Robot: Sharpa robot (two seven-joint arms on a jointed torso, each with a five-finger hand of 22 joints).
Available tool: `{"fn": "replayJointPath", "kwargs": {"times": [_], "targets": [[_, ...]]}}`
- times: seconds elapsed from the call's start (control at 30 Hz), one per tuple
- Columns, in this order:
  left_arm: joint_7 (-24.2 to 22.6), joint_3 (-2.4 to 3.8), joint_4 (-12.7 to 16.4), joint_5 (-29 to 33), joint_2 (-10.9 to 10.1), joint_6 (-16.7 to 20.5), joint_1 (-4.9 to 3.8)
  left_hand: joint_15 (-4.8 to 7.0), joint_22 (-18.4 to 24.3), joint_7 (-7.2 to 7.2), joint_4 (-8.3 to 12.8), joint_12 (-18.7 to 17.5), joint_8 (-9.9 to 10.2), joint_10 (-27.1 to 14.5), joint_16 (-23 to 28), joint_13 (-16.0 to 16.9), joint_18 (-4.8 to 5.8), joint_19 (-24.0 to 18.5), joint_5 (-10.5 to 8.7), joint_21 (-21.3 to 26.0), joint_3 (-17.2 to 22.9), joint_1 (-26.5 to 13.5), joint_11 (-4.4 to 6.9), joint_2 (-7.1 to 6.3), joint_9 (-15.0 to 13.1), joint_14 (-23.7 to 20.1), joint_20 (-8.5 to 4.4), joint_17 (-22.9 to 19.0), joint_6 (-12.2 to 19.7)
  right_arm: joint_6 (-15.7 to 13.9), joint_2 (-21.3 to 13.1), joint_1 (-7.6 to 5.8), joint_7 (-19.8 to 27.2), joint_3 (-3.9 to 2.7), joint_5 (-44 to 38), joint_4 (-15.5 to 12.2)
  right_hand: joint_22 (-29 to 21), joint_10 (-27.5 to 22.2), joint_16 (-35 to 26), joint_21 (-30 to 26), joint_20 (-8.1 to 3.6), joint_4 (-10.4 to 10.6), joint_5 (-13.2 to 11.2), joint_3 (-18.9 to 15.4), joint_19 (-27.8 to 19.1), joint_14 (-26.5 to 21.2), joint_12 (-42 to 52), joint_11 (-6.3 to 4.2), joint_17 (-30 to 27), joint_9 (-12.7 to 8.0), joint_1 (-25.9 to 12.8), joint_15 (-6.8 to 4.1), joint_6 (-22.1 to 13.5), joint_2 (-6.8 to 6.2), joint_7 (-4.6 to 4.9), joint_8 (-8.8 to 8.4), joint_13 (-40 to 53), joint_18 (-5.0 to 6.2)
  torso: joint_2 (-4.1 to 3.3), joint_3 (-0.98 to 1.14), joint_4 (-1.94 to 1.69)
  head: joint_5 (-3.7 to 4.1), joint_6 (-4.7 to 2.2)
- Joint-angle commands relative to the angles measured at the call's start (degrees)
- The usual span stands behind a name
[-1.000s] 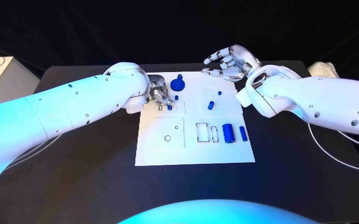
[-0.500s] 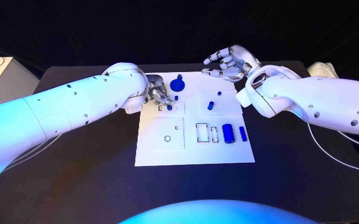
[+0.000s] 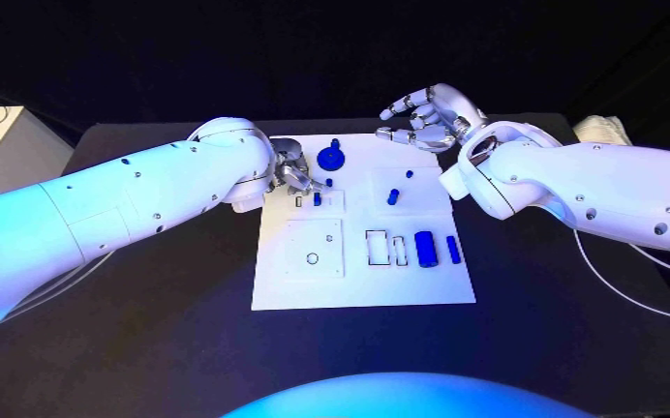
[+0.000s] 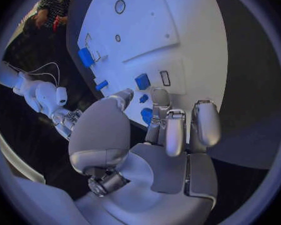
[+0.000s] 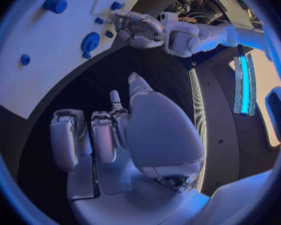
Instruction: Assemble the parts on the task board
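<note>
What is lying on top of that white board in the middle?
On the white task board lie small blue parts: a round disc-shaped piece, several short pegs and cylinders. The left hand covers the board's corner; anything beneath it is hidden.

No text, label, brand, number or sign can be read anywhere. The task board (image 3: 363,278) carries thin black outlines around its recesses, but no letters or numerals beside them. The blue parts (image 3: 424,247) are unmarked, and the white arms bear no legible lettering.
</note>
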State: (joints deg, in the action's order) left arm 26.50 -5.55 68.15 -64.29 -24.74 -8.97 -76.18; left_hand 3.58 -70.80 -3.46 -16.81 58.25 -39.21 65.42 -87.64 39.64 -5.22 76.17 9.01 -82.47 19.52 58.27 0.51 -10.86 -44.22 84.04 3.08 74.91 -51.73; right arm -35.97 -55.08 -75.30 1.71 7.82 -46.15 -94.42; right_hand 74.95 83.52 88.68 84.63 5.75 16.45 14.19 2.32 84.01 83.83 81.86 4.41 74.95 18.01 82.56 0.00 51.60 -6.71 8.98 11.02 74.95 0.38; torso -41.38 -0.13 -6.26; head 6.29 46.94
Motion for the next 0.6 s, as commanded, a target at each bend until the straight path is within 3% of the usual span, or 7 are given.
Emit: {"fn": "replayJointPath", "kwargs": {"times": [0.03, 0.1, 0.27, 0.33, 0.6], "targets": [[-0.5, 0.05, 0.4, 1.6, -0.1, 1.8, 0.08, -0.1, -0.1, 0.09, -0.1, 0.3, 0.4, -0.1, 0.3, 0.2, 0.95, 0.2, -2.33, 0.2, -1.3, -0.7, -0.11, 0.48, -0.2, 3.9, 0.0, 9.6, -0.5, 0.2, 0.0, 0.02, 0.6, -0.02, 0.0, 0.0, 11.6, -0.4, -0.2, -0.2, 0.2, 0.2, -0.2, 0.3, 3.5, 5.3, -0.2, -0.02, 11.8, -0.1, -0.5, 0.08, -0.1, 0.1, 0.24, 0.07, 8.0, 0.99, 0.06, 0.0, -0.02, 0.03, -0.08], [-0.7, 0.13, 0.6, 1.8, -0.3, 2.3, 0.1, -0.09, -0.2, 0.11, -0.1, 0.4, 0.5, 0.0, 0.3, 0.4, 0.97, 0.3, -4.9, 0.2, -2.6, -0.9, -0.1, 1.04, -0.4, 4.0, 0.0, 9.7, -0.5, 0.2, 0.0, 0.02, 0.6, -0.02, 0.0, 0.0, 11.6, -0.4, -0.2, -0.2, 0.2, 0.2, -0.2, 0.3, 3.5, 5.3, -0.2, -0.02, 11.8, -0.1, -0.5, 0.08, -0.1, 0.1, 0.24, 0.07, 8.0, 0.99, 0.08, 0.02, -0.01, -0.01, -0.12], [-1.1, 0.67, 1.7, 3.0, -1.2, 3.2, 0.14, -0.08, -0.1, 0.13, 0.0, 0.3, 0.5, 0.0, 0.3, 0.3, 0.94, 0.2, -5.24, 0.2, -3.0, -0.4, -0.1, 1.4, -0.5, 4.0, -0.01, 9.7, -0.5, 0.2, 0.1, 0.03, 0.7, -0.02, 0.1, 0.1, 11.6, -0.4, -0.2, -0.2, 0.2, 0.2, -0.2, 0.3, 3.5, 5.3, -0.2, -0.02, 11.8, -0.1, -0.5, 0.08, -0.1, 0.1, 0.24, 0.07, 8.0, 0.99, 0.12, -0.01, -0.01, -0.08, -0.44], [-1.2, 1.2, 2.4, 4.0, -1.8, 3.4, 0.14, -0.08, 0.0, 0.12, 0.1, 0.2, 0.6, -0.1, 0.4, 0.2, 0.92, 0.1, -5.18, 0.3, -3.1, 0.1, -0.11, 1.55, -0.5, 3.9, -0.01, 9.6, -0.4, 0.2, 0.1, 0.03, 0.7, -0.02, 0.1, 0.3, 11.6, -0.4, -0.2, -0.2, 0.2, 0.2, -0.2, 0.3, 3.5, 5.3, -0.2, -0.02, 11.8, -0.1, -0.5, 0.08, -0.1, 0.1, 0.24, 0.07, 8.0, 0.99, 0.17, -0.02, -0.06, -0.11, -0.61], [-0.8, 4.96, 5.1, 8.1, -5.8, 1.3, -0.37, -0.93, 3.9, -0.99, 0.1, -2.2, 1.6, -4.0, 2.0, -3.0, 0.1, -2.9, -4.3, 2.2, -3.5, 5.4, -1.1, 2.52, -0.8, 2.6, 0.59, 6.8, 2.2, 0.2, 0.1, 0.03, 0.8, -0.01, 0.3, 1.2, 11.6, -0.4, -0.2, -0.2, 0.2, 0.2, -0.2, 0.3, 3.5, 5.3, -0.2, -0.02, 11.8, -0.1, -0.7, 0.08, -0.1, 0.18, 0.24, 0.07, 8.0, 0.99, 0.45, 0.02, -0.23, -0.17, -1.52]]}}
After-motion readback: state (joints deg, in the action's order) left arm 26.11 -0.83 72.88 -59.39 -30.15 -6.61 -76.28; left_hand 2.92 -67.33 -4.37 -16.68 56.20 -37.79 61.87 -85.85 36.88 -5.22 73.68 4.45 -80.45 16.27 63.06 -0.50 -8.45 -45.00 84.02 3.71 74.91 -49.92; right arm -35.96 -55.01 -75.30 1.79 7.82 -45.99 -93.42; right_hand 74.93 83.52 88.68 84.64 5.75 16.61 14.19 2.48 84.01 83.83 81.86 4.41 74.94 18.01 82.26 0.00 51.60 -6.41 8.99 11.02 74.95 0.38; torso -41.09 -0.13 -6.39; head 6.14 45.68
